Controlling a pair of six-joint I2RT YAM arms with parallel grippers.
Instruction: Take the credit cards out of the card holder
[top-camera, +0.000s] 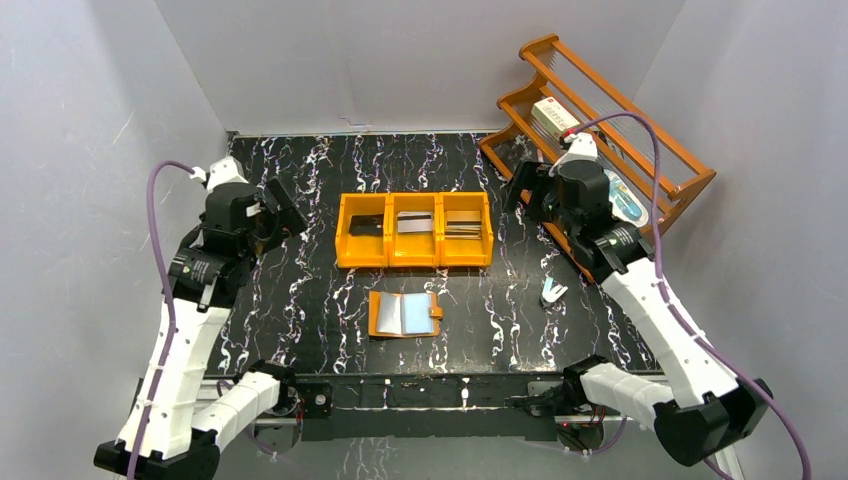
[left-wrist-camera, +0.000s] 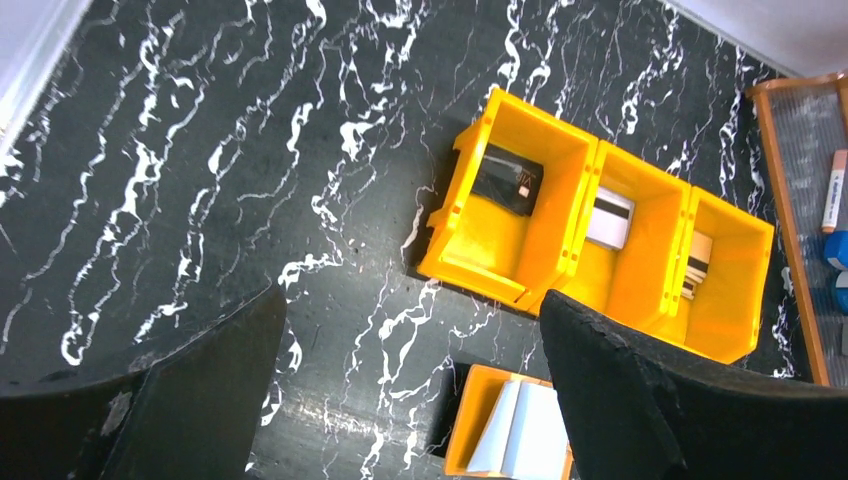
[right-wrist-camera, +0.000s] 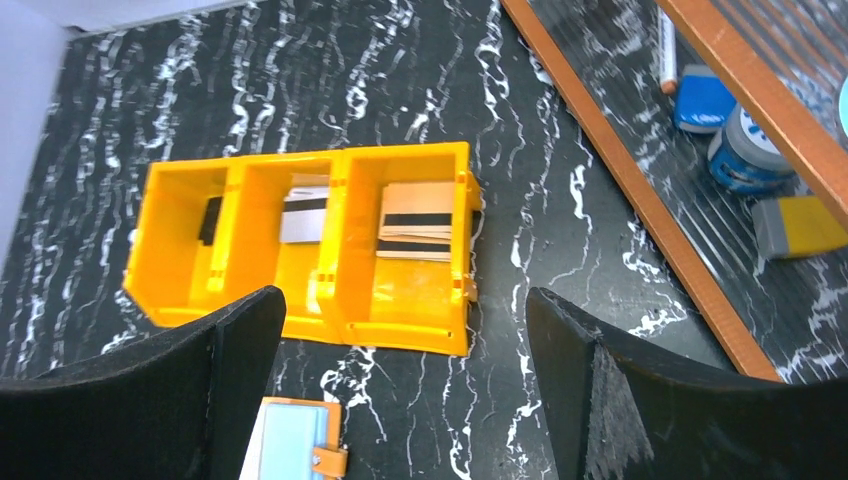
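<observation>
Card holder (top-camera: 403, 313) lies open on the table (top-camera: 300, 290), just before the orange bin (top-camera: 414, 262) holding the credit cards (top-camera: 415, 223). Its sleeves (top-camera: 416, 314) appear emptied, though detail is poor. Left gripper (left-wrist-camera: 412, 300) and right gripper (right-wrist-camera: 400, 295) gape, holding nothing.

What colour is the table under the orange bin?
The table is black with wavy white streaks, like marble, clearest in the left wrist view.
</observation>
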